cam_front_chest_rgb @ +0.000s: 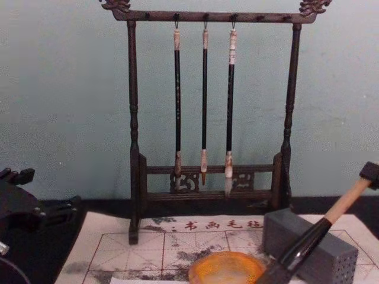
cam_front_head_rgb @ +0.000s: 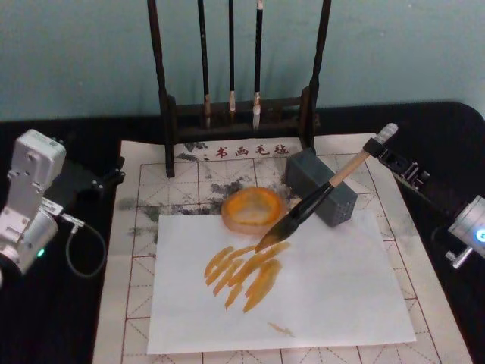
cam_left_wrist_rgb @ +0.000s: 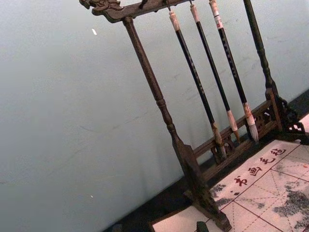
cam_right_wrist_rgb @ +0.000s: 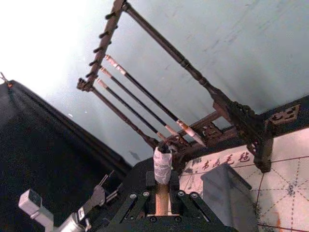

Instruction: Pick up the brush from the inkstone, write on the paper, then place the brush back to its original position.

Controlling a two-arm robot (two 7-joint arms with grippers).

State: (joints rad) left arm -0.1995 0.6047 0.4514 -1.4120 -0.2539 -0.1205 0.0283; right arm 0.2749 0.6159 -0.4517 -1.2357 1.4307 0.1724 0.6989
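— So, where is the brush [cam_front_head_rgb: 318,201] sitting?
— It is slanting just on the robot's side of the inkstone [cam_front_head_rgb: 254,208], with its bristles touching the white sheet [cam_front_head_rgb: 333,288] that is lying over the paper [cam_front_head_rgb: 144,250], beside the orange strokes [cam_front_head_rgb: 246,273].
— And the right gripper [cam_front_head_rgb: 379,148]?
— It is clamping the handle near the whitish cap, up and right of the inkstone. The left gripper [cam_front_head_rgb: 98,180] is hanging well left of the inkstone.

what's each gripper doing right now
left gripper: cannot tell, idle at the left
right gripper: shut on the brush, near its end cap
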